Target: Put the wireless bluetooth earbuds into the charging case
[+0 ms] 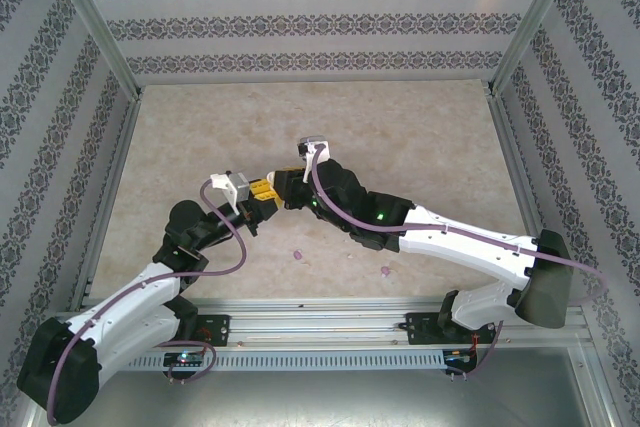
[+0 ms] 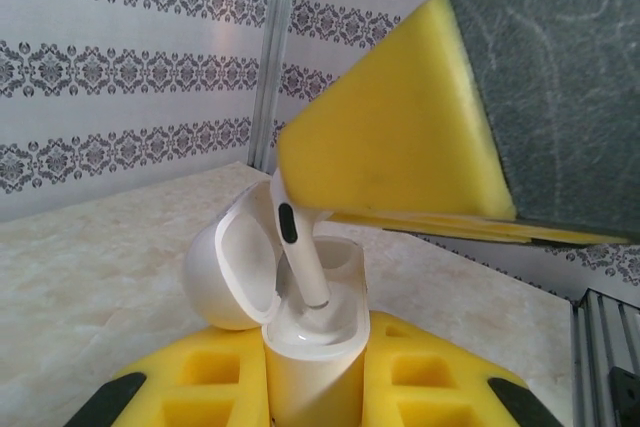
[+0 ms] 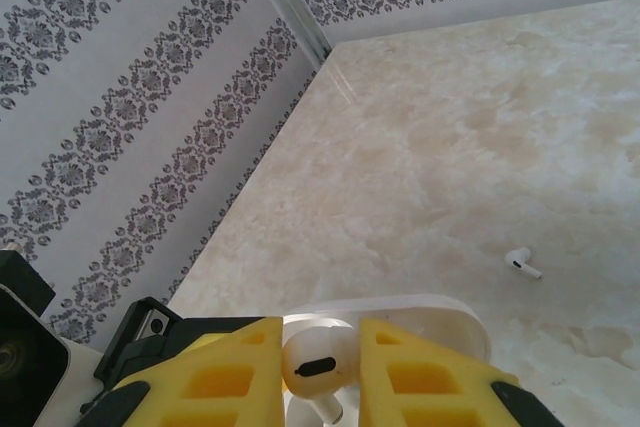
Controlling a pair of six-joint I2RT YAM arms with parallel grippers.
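Note:
My left gripper [image 2: 315, 387] is shut on the body of a white charging case [image 2: 318, 342], held upright above the table with its lid [image 2: 228, 269] swung open to the left. My right gripper [image 3: 320, 372] is shut on a white earbud [image 3: 318, 365], whose stem [image 2: 303, 259] points down into the case's open well. The two grippers meet above the table's middle, left gripper [image 1: 255, 201] against right gripper [image 1: 277, 190]. A second white earbud [image 3: 521, 263] lies loose on the table. Two small pink-purple spots lie nearer the arm bases.
The marble-patterned table [image 1: 420, 137] is walled in by patterned panels and metal posts [image 1: 100, 22]. A metal rail [image 1: 320, 322] runs along the near edge by the arm bases.

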